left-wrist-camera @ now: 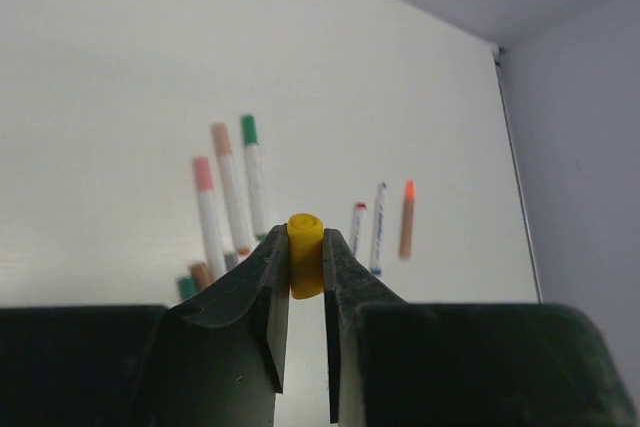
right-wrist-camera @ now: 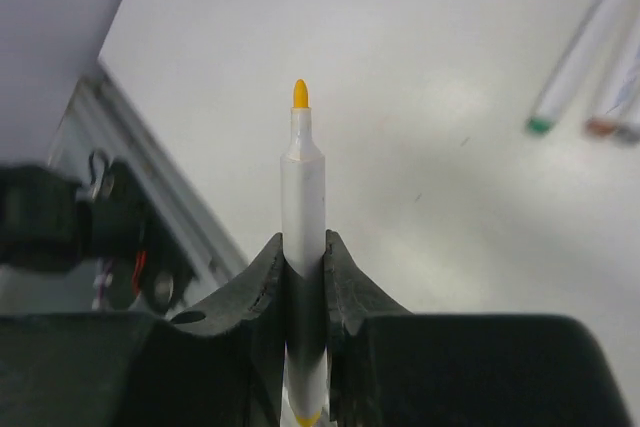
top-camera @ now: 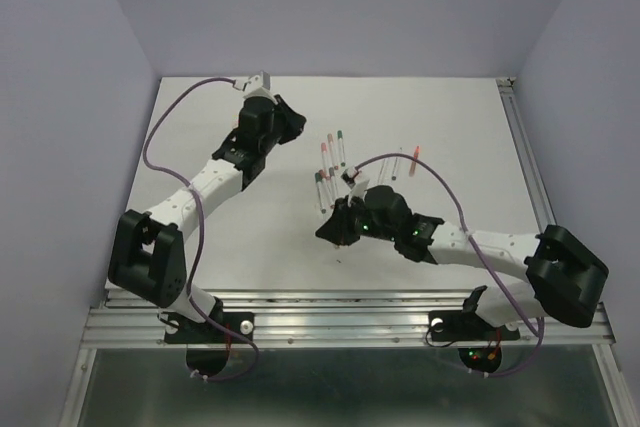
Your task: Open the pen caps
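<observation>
White table [top-camera: 250,247], purple-grey walls: left gripper [left-wrist-camera: 304,252] is clamping a yellow cap [left-wrist-camera: 304,229] between closed fingers; right gripper [right-wrist-camera: 303,247] is pinching the uncapped yellow-tipped pen [right-wrist-camera: 302,172] upright; remaining pens [top-camera: 330,162] are lying on it between both arms.

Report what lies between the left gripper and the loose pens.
Only bare table, in the top view; the left gripper, shut on a yellow cap, stands apart from the pens.
</observation>
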